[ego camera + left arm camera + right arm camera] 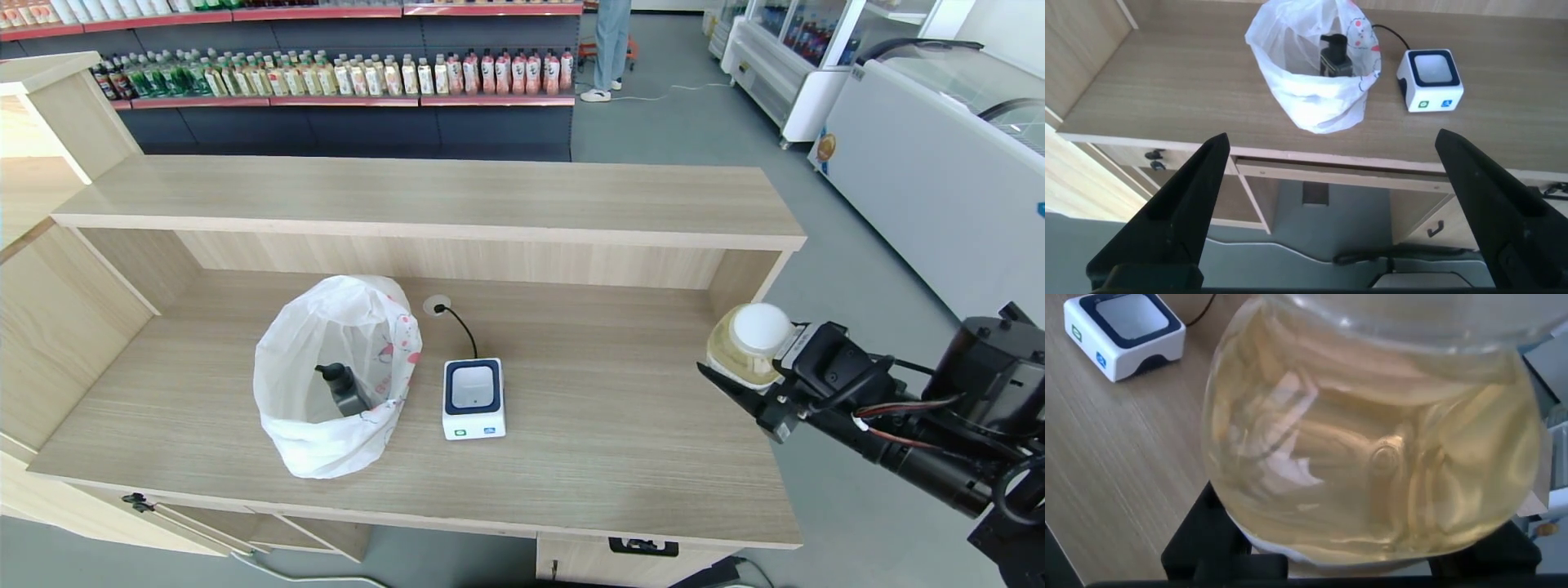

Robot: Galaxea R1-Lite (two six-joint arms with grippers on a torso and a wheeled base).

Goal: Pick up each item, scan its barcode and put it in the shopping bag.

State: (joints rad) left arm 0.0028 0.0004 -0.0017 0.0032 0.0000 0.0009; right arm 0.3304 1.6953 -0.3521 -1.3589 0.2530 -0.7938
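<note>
Jar (747, 347) clamped in right jaws beside counter (571, 457) end, left jaws spread

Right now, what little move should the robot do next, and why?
Probably swing the jar left over the scanner: the right gripper holds it at the counter's right edge, apart from the scanner, so it likely needs scanning before the bag.
</note>
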